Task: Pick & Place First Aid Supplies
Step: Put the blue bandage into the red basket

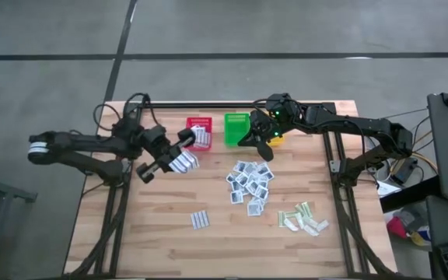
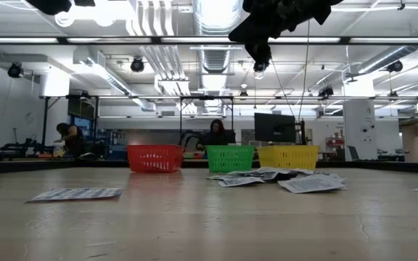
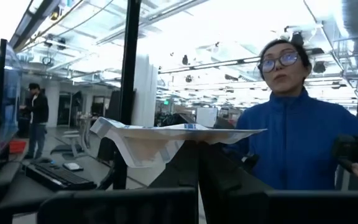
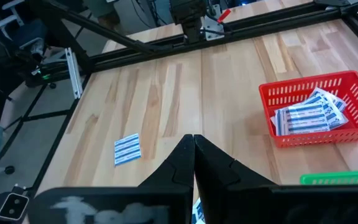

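Left fingers point(image 1: 179, 158) are clamped on striped packets point(image 3: 166, 137), seen edge-on by the left wrist and also visible in the high view; right fingers point(image 4: 194, 149) are closed, empty, above the worktop point(image 4: 166, 93)

Baskets: three, one red point(image 1: 199, 132), one green point(image 1: 236, 128), one yellow point(image 2: 288, 156), in a row. Striped oblong packets: several in the red basket, one point(image 1: 200, 220) loose on the desk point(image 1: 162, 233). Square packets point(image 1: 250, 184): one heap, uncountable. Green-beige strips point(image 1: 304, 218): one small cluster.
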Motion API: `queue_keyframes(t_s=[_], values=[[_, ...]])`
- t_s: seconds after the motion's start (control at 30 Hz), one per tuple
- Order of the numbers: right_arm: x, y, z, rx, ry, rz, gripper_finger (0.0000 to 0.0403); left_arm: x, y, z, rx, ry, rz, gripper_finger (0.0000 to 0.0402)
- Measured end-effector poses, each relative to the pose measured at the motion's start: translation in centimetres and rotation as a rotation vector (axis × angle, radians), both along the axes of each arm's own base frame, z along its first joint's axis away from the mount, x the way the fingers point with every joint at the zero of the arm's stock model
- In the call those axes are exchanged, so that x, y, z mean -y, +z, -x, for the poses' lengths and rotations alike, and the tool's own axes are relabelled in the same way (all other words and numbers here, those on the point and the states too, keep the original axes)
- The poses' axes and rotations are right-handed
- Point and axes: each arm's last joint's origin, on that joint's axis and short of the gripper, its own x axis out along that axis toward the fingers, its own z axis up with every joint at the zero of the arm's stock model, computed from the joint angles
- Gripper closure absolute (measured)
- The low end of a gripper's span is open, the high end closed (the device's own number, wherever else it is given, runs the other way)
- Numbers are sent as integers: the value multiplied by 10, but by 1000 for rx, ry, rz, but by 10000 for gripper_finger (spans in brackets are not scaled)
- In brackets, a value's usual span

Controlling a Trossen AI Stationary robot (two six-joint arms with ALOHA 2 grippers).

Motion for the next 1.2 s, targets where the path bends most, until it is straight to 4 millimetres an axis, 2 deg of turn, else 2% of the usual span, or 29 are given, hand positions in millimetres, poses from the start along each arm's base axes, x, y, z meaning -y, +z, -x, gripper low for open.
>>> queue_keyframes(t_s=[0.1,0.2,0.27,0.37,0.47,0.57,0.63,0.7,0.8,0.9,1.0,1.1,1.2], values=[[0,0,0,0,0,0,394,0,-3,-1,-9,-2,6,401],[0,0,0,0,0,0,394,-1,-10,-6,-140,-1,68,401],[0,0,0,0,0,-1,394,-3,-26,-14,-361,43,127,401],[0,0,0,0,-1,-1,394,-5,-64,-20,-844,191,164,401],[0,0,0,0,0,-1,394,-11,-93,-9,-1291,456,129,402],[0,0,0,0,-1,-2,394,-23,-103,2,-1526,804,29,402],[0,0,0,-1,-2,-3,394,-31,-97,2,-1519,1023,-62,402],[0,0,0,-1,-2,-3,394,-42,-84,-3,-1434,1197,-158,402],[0,0,0,-1,-2,-3,394,-60,-62,-14,-1328,1311,-328,402],[0,0,0,-1,-3,-3,394,-86,-44,-23,-1302,1350,-385,402],[0,0,0,-1,-3,-3,394,-118,-34,-30,-1320,1314,-345,401],[0,0,0,-2,-5,-7,394,-148,-37,-37,-1370,1207,-247,401],[0,0,0,-2,-5,-7,394,-169,-55,-43,-1503,1104,-158,401]])
